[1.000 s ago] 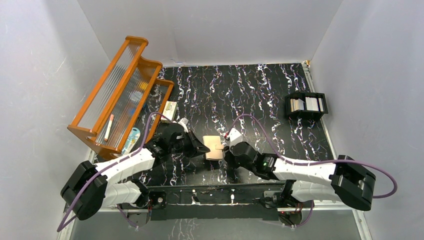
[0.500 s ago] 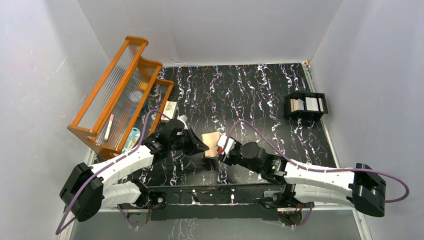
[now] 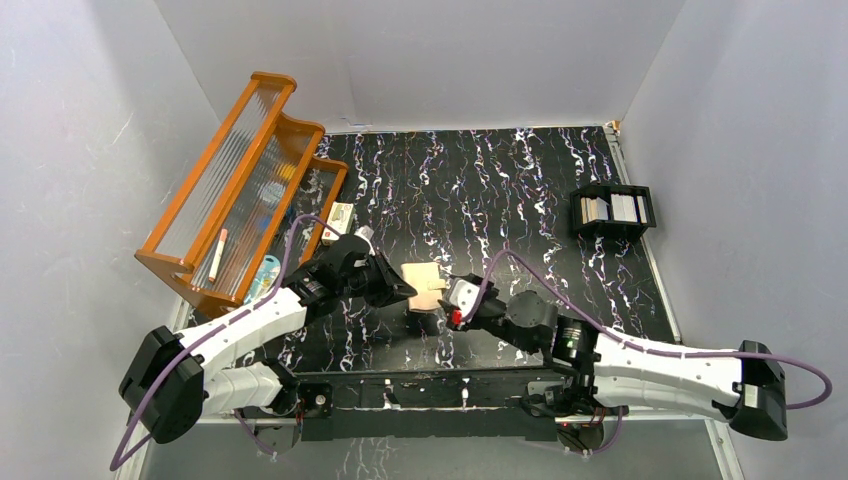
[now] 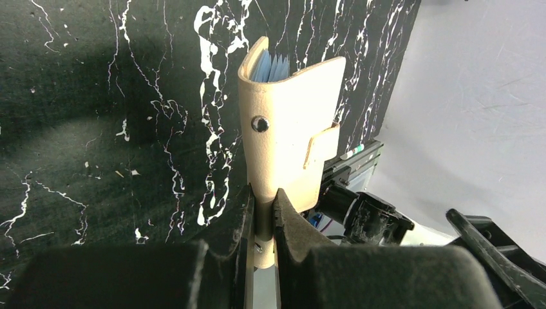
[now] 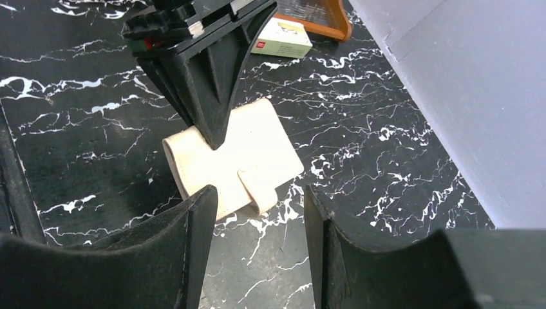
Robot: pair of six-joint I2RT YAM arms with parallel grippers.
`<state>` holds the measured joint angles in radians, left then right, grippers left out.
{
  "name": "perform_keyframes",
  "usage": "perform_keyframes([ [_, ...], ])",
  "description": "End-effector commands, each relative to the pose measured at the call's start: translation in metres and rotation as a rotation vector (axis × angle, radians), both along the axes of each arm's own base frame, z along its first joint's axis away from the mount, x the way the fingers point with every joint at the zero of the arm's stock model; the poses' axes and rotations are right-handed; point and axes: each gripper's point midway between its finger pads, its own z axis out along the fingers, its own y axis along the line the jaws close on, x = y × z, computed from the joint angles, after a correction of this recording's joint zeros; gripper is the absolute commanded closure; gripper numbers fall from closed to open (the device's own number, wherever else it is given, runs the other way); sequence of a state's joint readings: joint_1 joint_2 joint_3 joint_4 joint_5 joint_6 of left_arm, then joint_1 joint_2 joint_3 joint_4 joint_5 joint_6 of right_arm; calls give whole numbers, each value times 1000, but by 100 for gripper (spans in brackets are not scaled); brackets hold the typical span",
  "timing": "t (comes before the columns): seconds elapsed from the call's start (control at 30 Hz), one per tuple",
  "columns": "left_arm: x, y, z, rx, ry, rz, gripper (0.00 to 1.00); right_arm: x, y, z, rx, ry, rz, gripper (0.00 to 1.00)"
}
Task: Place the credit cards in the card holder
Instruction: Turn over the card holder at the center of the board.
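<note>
The tan card holder is held folded shut above the table's front middle, its snap tab hanging loose. My left gripper is shut on one edge of the card holder. Edges of pale blue credit cards show inside its far opening. My right gripper is just right of the holder, open and empty. In the right wrist view the card holder lies ahead of the right gripper, with the left fingers clamped on its far side.
A black compartment tray with more pale cards sits at the far right. An orange rack leans along the left wall. A white box with a red mark lies beside the rack.
My right gripper has opened and moved up. The left gripper keeps hold and has shifted the holder slightly away from the front edge.
</note>
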<state>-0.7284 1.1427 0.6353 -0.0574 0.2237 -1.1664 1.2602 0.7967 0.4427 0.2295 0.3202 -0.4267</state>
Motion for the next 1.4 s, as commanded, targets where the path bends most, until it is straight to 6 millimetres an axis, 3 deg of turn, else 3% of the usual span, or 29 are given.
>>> perform_keyframes([
  [0.0, 6, -4, 22, -22, -51, -8, 100, -4, 6, 7, 0, -17, 34, 40],
  [0.23, 7, -8, 34, -49, -53, -10, 100, -6, 31, -21, -152, -120, 73, 36],
  [0.57, 2, -17, 43, -135, -15, -17, 100, 3, 44, -23, -257, -366, 11, 32],
  [0.73, -2, -18, 49, -173, -3, -10, 100, 12, 41, -27, -284, -403, -47, 40],
  [0.77, -4, -19, 57, -205, -6, -11, 95, 10, 39, -24, -232, -371, -60, 71],
  [0.83, -3, -18, 65, -208, -26, -11, 82, 6, 40, -19, -170, -317, -57, 88],
  [0.93, 1, -12, 74, -167, -76, -2, 60, -5, 43, -10, -39, -154, -51, 100],
  [1.07, 11, 10, 80, -31, -166, 34, 47, -22, 46, -5, 125, 98, -39, 100],
  [1.2, 18, 34, 86, 105, -243, 54, 46, -38, 51, -4, 230, 441, -30, 100],
  [1.37, 19, 55, 85, 243, -302, 32, 47, -34, 49, -5, 359, 888, -31, 100],
])
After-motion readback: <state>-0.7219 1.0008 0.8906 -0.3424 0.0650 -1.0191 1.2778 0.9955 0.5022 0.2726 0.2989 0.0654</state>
